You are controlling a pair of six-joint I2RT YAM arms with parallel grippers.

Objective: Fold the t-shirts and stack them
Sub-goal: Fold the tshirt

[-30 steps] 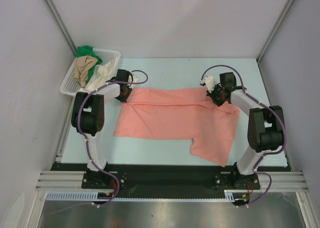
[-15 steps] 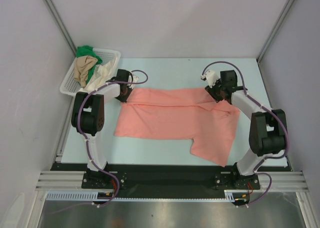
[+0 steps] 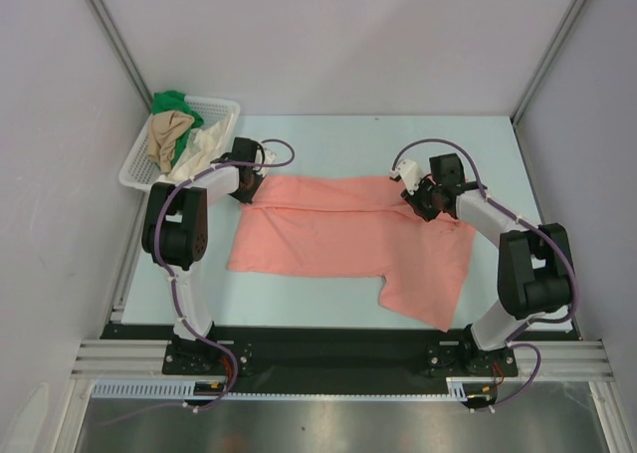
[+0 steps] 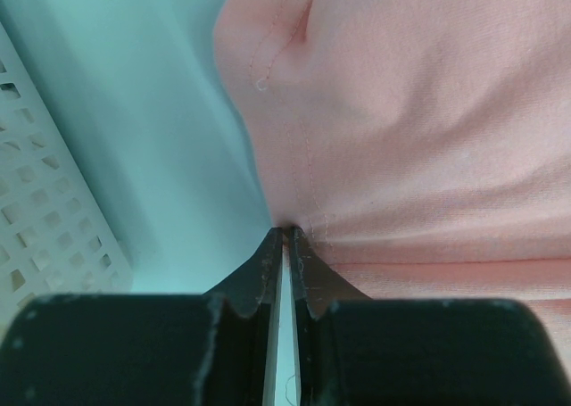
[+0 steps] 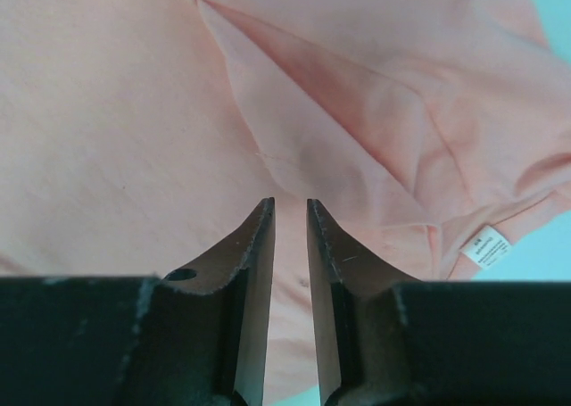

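A salmon-pink t-shirt (image 3: 338, 234) lies spread on the pale table, its top edge folded down in a band. My left gripper (image 3: 249, 186) is at the shirt's top left corner. In the left wrist view its jaws (image 4: 287, 232) are pinched on the hem of the shirt (image 4: 428, 111). My right gripper (image 3: 418, 199) hovers over the shirt's upper right part. In the right wrist view it (image 5: 291, 203) is open by a narrow gap and empty, above the folds of the shirt (image 5: 134, 111). Green (image 3: 171, 102), tan (image 3: 167, 134) and cream (image 3: 204, 144) t-shirts lie in the basket.
The white lattice basket (image 3: 224, 105) stands at the back left, right next to my left gripper; its wall shows in the left wrist view (image 4: 45, 210). A white label (image 5: 486, 245) shows at the shirt's edge. Bare table (image 3: 328, 139) lies behind the shirt.
My right gripper has moved slightly left and toward the front over the shirt's upper right part. The left arm and the shirt's left side have not moved.
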